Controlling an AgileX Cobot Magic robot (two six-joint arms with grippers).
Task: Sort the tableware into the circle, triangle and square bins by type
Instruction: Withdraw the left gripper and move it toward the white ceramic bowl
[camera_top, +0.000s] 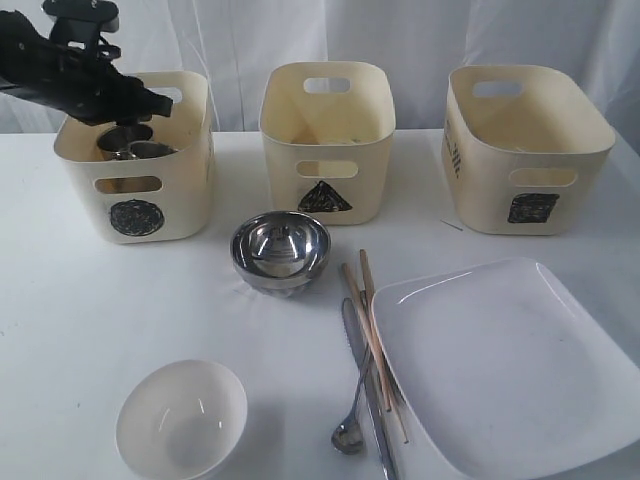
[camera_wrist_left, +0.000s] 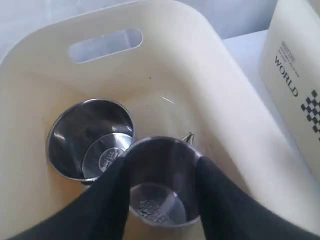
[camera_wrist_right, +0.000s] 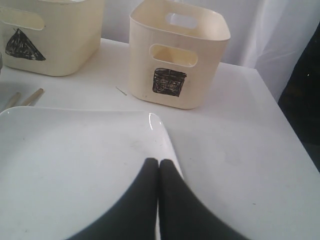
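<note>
- Steel mug (camera_wrist_left: 160, 160): sits tilted in the circle bin (camera_wrist_left: 165, 65), framed by the left gripper (camera_wrist_left: 162, 170), whose fingers stand wide apart on either side of its rim; cannot tell whether they touch it.
- Second steel mug (camera_wrist_left: 90, 137): stands just beside the first in the same bin, rims touching or nearly so.
- Circle bin and left gripper: sit at the upper left of the exterior frame, gripper above the bin's opening.
- Right gripper (camera_wrist_right: 159, 162): fingers pressed together with nothing between them; hangs over the edge of the large white square plate (camera_top: 510, 360), lower right of the frame.
- Square bin (camera_top: 525, 150): upper right, behind the plate.
- Triangle bin (camera_top: 327, 140): upper centre.
- Steel bowl (camera_top: 281, 250): rests on the table (camera_top: 60, 330) at centre frame, just in front of the triangle bin.
- Wooden chopsticks (camera_top: 372, 320), steel knife (camera_top: 375, 410) and spoon (camera_top: 348, 435): lie bunched together just left of the plate, lower centre.
- White bowl (camera_top: 181, 418): lower left, well apart from the cutlery.
</note>
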